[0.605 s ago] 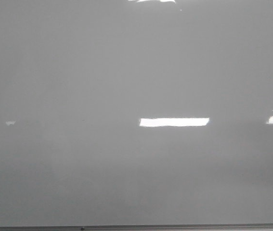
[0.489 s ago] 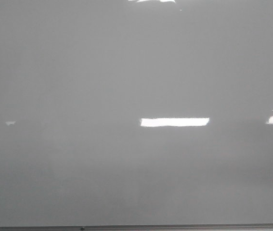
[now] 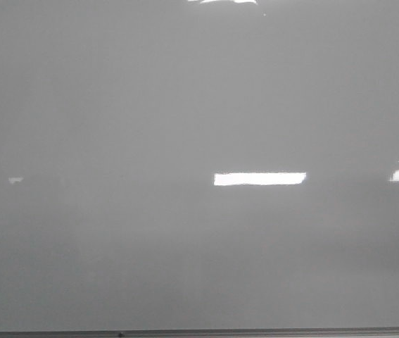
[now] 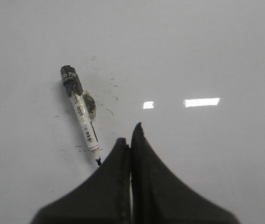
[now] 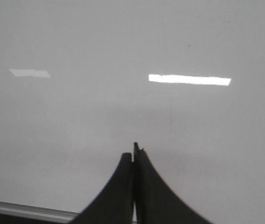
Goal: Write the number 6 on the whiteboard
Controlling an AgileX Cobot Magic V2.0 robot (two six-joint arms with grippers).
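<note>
The left gripper (image 4: 130,135) has its two dark fingers pressed flat together, tips meeting with no gap, and nothing is caught between them. Just beside those tips lies a marker (image 4: 80,113), a white barrel with a printed label, a black cap at the end away from the gripper and the bare black nib at the end close to the fingers, near them but not touching. Around the marker there are faint black scuffs and short strokes on the whiteboard (image 4: 207,51), along with a small dark smudge against the barrel; I cannot make out any finished digit among them. The right gripper (image 5: 134,154) is likewise closed tight on itself, fingers touching along their length, holding nothing, and it hangs over a plain stretch of board with only a thin faint line ahead of its tips and the grey frame edge (image 5: 25,209) off to one side behind the fingers. The board itself is glossy, pale grey, carrying bright rectangular light reflections. The front view shows only that same board (image 3: 185,105) and its frame strip along the lower edge (image 3: 255,332), no arms, no marker, no writing; the marker shows in the left wrist view alone.
</note>
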